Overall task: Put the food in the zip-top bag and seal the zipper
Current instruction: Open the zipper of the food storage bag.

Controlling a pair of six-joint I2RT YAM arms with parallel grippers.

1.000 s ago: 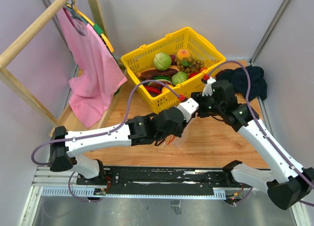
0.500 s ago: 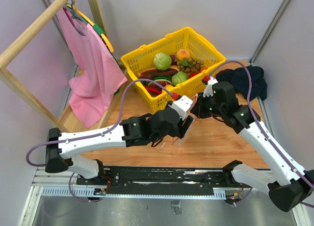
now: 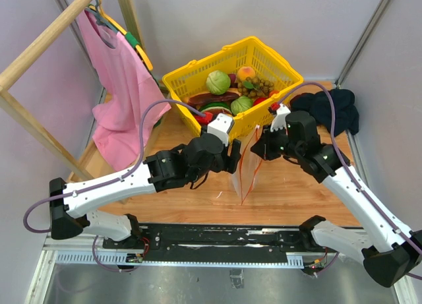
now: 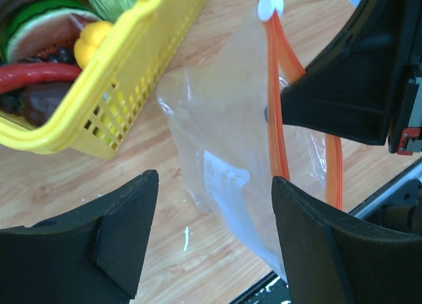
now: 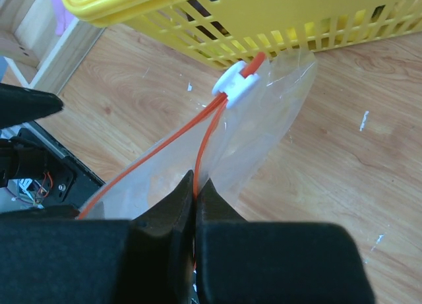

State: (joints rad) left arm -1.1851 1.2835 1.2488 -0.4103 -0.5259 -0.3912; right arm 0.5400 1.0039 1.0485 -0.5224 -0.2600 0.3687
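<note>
The clear zip-top bag (image 3: 245, 164) hangs upright over the wooden table, just in front of the basket. My right gripper (image 5: 196, 182) is shut on one side of its red-orange zipper (image 5: 210, 129), below the white slider (image 5: 236, 85). The bag's mouth gapes between the two zipper strips (image 4: 277, 113). My left gripper (image 4: 214, 182) is open, just left of the bag (image 4: 221, 136), with nothing between its fingers. The food (image 3: 221, 93), including a green cabbage (image 3: 217, 82), lies in the yellow basket (image 3: 191, 74).
The yellow basket (image 4: 115, 99) stands close behind the bag. A pink shirt (image 3: 122, 93) hangs on a wooden rack at the left. A dark cloth (image 3: 333, 109) lies at the right. The black rail (image 3: 217, 238) runs along the near edge.
My left gripper has opened, let go of the bag and drawn back to the left. My right gripper has shut on the zipper and now holds the bag alone.
</note>
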